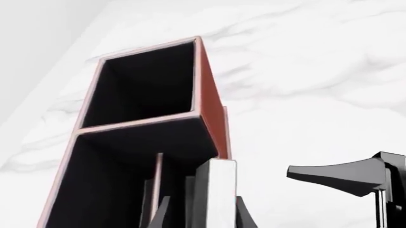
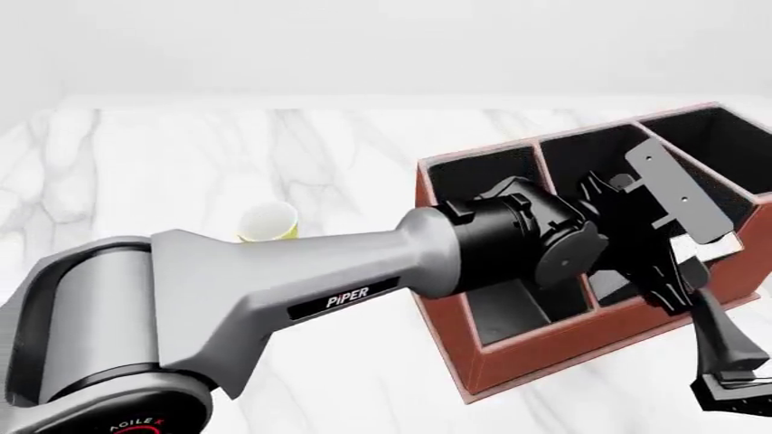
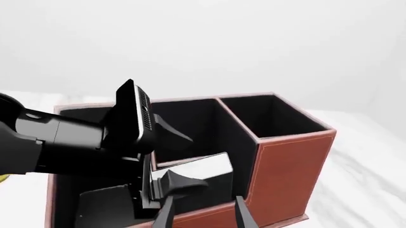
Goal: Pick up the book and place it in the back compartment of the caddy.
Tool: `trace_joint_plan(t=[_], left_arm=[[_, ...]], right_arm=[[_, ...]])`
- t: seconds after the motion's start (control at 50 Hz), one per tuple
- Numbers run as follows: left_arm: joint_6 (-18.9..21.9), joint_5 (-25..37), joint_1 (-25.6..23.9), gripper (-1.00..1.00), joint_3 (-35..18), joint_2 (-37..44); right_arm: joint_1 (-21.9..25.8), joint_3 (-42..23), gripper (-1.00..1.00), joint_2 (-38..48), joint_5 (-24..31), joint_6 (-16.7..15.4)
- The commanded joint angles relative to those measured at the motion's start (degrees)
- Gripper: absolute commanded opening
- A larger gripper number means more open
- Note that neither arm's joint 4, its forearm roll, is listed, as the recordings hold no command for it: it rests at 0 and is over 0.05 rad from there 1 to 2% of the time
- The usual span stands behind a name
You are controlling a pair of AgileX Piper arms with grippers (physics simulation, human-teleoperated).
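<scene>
The left gripper (image 3: 166,186) pinches the book (image 3: 201,167) over the caddy (image 2: 549,348). The right gripper (image 2: 728,384), at its 4 o'clock, has jaws spread. A mug (image 2: 267,222) stands at 9 o'clock.

The small black-covered book (image 3: 201,172) with white page edges sits tilted over the reddish-brown, black-lined caddy (image 2: 567,339) — clamped above a small near-side cell.

- The front view looks forward and down from behind the arms, with the left arm (image 2: 302,280) filling much of the picture.
- The left wrist view looks along the left gripper (image 1: 203,213) from very near the caddy (image 1: 206,90), straight into the cells ahead of its fingers.
- The right wrist view sits behind the right gripper (image 3: 203,213), facing the caddy (image 3: 288,171) close ahead.
- All three views share the caddy (image 2: 567,339).
</scene>
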Motion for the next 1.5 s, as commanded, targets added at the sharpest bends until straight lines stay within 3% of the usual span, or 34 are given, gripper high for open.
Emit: trace_joint_plan(t=[0.02,0.4,0.86,1.0,1.1,1.18,1.2,1.24,1.28,1.3,1.36,1.38,1.4,1.42,1.44,1.48,1.5], left_arm=[[-0.08,0.45,0.48,1.0,-0.26,2.03],[-1.91,2.05,0.56,1.0,0.15,-2.65],[-0.01,7.89,1.42,1.0,-0.52,-11.72],[1.24,10.07,2.58,1.0,-0.78,-15.77],[-0.2,9.48,5.32,1.0,0.14,-19.2],[-0.87,6.54,6.94,1.0,5.75,-23.21],[-2.17,3.55,7.79,1.0,10.45,-26.49],[-2.43,1.86,8.2,1.0,13.05,-28.13],[-4.91,-6.13,10.85,1.0,23.56,-35.14],[-4.91,-6.25,10.85,1.0,23.76,-35.23],[-3.73,-17.36,15.21,1.0,38.01,-43.78],[-8.53,-18.57,16.66,1.0,41.58,-46.51],[-8.09,-19.7,17.48,1.0,43.35,-47.59],[-6.88,-24.77,19.06,1.0,50.82,-52.53],[-8.81,-25.82,20.28,1.0,53.21,-54.09],[-8.04,-30.82,23.11,1.0,60.06,-57.14],[-10.33,-31.68,24.5,1.0,61.69,-57.47]], right_arm=[[0.48,-0.02,1.0,-0.43,-0.45,2.03],[0.51,-0.02,1.0,-1.22,0.18,1.8],[0.64,-0.03,1.0,-2.38,0.98,1.1],[0.73,-0.02,1.0,-2.14,0.74,0.84],[0.68,-0.02,1.0,-2.02,0.75,0.67],[0.58,-0.02,1.0,-1.79,0.66,0.45],[0.41,-0.02,1.0,-0.97,0.07,0.49],[0.44,-0.01,1.0,-0.47,-0.33,0.46],[0.6,-0.01,1.0,0.22,-0.82,0.26],[0.6,-0.01,1.0,0.22,-0.82,0.26],[0.64,-0.01,1.0,0.65,-1.05,0.4],[0.61,-0.01,1.0,1.69,-1.78,0.61],[0.68,-0.01,1.0,2.26,-2.22,0.72],[0.8,-0.01,1.0,4.71,-3.96,1.48],[0.9,-0.01,1.0,6.42,-5.21,1.94],[0.9,-0.02,1.0,8.94,-7.23,1.88],[1.16,-0.04,1.0,9.4,-7.65,1.34]])
